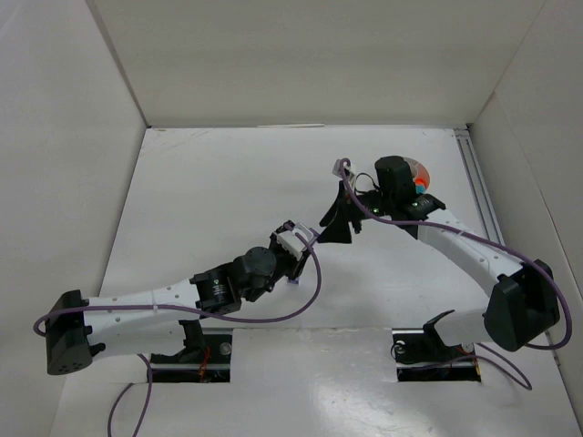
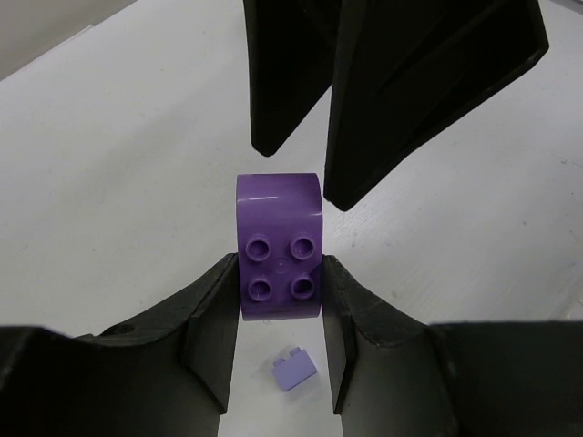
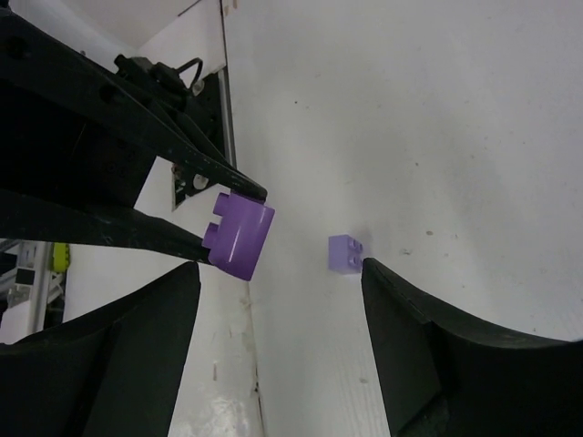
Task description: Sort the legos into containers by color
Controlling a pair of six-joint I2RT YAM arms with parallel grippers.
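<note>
Left gripper [image 2: 279, 278] clamps purple brick [image 2: 279, 238]; right gripper [image 3: 273, 269] wide, empty. Smaller purple brick [image 3: 344, 253] loose on table [image 1: 209, 200]. Dish [image 1: 426, 167] near far right corner shows red, teal pieces [image 1: 420, 185]. Sorting unfinished.

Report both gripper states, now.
Left gripper: closed on a purple lego.
Right gripper: open, holding nothing.

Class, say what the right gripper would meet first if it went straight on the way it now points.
Probably the large purple brick in the left gripper; depth is unclear.
</note>
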